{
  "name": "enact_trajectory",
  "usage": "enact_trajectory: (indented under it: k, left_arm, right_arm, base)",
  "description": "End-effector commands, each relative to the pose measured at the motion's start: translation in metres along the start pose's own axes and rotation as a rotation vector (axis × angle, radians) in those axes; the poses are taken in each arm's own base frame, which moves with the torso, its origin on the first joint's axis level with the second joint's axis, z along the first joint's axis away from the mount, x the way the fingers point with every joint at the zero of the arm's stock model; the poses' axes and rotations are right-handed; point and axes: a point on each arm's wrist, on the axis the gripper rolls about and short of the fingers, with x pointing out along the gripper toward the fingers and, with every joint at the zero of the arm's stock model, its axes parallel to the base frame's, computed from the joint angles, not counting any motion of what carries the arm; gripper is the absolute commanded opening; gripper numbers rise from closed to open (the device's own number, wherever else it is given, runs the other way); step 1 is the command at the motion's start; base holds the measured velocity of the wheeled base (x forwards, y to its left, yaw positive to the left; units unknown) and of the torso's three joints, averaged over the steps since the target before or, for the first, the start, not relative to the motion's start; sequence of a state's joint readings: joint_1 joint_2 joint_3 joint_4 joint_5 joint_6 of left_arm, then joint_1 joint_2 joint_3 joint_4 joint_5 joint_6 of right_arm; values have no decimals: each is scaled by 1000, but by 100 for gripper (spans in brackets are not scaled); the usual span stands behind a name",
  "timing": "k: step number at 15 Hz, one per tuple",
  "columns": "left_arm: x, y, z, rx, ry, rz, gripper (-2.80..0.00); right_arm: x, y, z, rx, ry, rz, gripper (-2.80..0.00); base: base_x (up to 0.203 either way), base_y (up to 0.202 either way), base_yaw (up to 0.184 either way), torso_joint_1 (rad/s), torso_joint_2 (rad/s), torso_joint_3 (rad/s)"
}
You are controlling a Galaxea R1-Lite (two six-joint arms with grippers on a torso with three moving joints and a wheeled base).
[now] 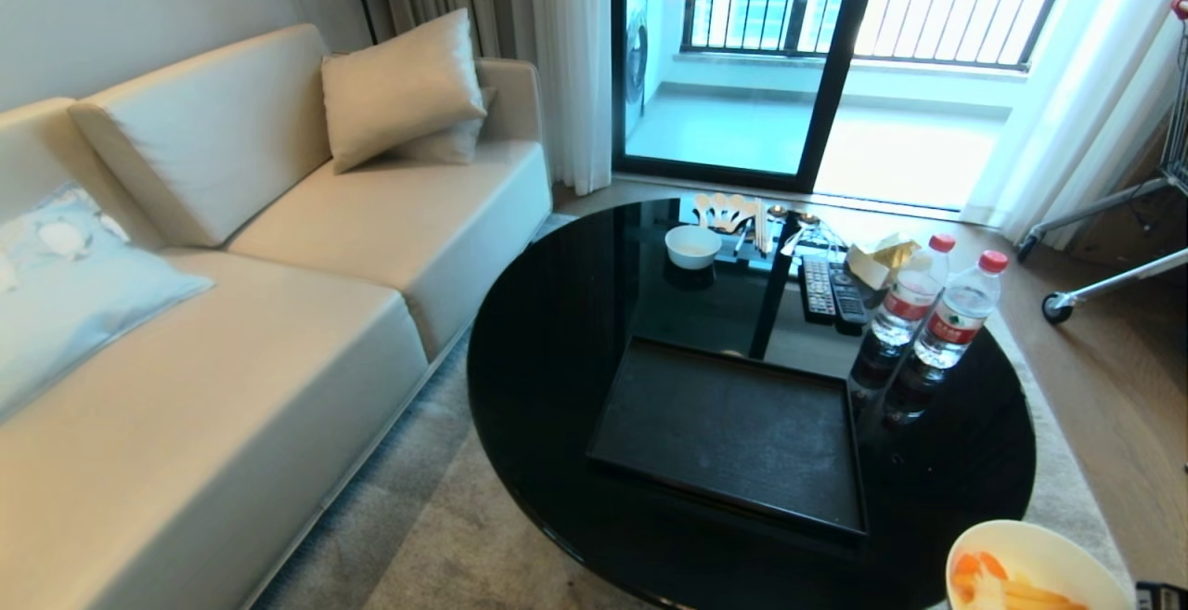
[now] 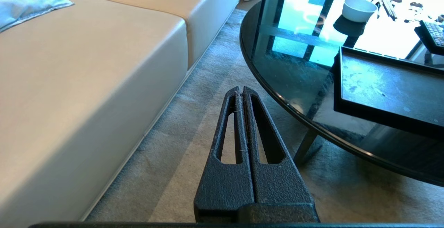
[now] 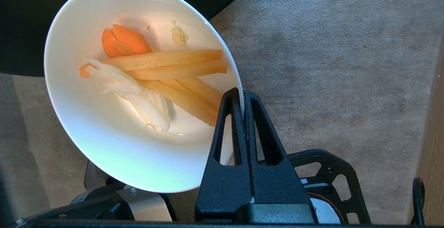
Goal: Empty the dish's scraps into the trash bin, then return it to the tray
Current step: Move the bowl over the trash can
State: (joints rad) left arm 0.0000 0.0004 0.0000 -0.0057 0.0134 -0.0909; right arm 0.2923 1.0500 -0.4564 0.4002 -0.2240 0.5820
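The right gripper (image 3: 242,98) is clamped on the rim of the glossy cream-white round dish (image 3: 114,144), holding it off the near right edge of the round black glass worktop (image 1: 548,359), above grey carpet (image 3: 312,65). Orange chunks, pale yellow strips and white bits of scraps (image 3: 163,78) lie inside the dish. The flat matte black rectangular tray (image 1: 733,434) sits bare near the worktop's front edge, with two red-capped water bottles (image 1: 928,313) just beside its right rim. The left gripper (image 2: 241,92), fingers pressed together and holding nothing, hangs over the carpet strip between the beige sofa (image 2: 86,82) and the worktop's curved edge.
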Motion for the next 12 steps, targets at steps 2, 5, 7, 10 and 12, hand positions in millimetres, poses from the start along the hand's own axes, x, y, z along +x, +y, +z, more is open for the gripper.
enact_trajectory:
  k: [2,5,7,10,12]
  left_arm:
    - [0,0,0,-1,-1,0,-280]
    - [0,0,0,-1,-1,0,-280]
    - [0,0,0,-1,-1,0,-280]
    - [0,0,0,-1,-1,0,-280]
    - [0,0,0,-1,-1,0,-280]
  right_arm:
    - [0,0,0,1,1,-4,-280]
    - [1,0,0,1,3,-5,-280]
    - [1,0,0,1,2,-5,-280]
    - [1,0,0,2,4,-4,-280]
    - [1,0,0,2,5,-5,-280]
  base:
    - [0,0,0,0,0,0]
    - [0,0,0,0,0,0]
    - [0,0,0,0,0,0]
    - [0,0,0,0,0,0]
    - [-55,0,0,3,1,-5]
